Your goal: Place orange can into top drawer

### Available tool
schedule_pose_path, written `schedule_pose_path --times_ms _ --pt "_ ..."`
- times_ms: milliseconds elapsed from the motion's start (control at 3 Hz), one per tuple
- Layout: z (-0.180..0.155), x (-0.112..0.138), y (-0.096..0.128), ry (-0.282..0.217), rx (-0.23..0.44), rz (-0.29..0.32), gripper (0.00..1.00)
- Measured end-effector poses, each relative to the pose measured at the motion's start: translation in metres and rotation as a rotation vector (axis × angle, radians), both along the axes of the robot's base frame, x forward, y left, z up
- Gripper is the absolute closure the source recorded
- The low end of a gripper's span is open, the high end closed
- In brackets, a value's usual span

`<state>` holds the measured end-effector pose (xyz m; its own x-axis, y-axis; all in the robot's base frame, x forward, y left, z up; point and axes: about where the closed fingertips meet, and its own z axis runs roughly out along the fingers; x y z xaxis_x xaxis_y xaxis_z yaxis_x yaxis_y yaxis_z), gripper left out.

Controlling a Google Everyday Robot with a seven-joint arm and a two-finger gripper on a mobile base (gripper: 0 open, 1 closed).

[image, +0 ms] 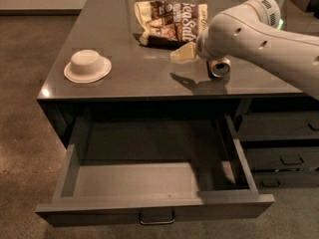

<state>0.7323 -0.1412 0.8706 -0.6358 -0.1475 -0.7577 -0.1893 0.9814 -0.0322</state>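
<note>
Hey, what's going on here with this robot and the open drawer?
A robot arm reaches in from the right over the cabinet top. Its hand is low over the surface, between the snack bag and the orange can. The can lies on its side there, not yet lifted. The top drawer stands pulled open with nothing inside. An upturned white bowl sits at left.

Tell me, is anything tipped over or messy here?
Yes. The can lies on its side on the table, just right of the gripper. The white bowl looks upside down, and the drawer hangs open, empty.
</note>
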Motion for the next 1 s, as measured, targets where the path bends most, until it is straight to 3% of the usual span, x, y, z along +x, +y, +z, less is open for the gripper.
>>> schedule_pose_path --times_ms 333,1000 --pt "-0.0091 0.0046 0.0023 0.036 -0.005 0.003 0.19" --pt "-0.001 0.0046 0.0023 0.036 -0.005 0.003 0.65"
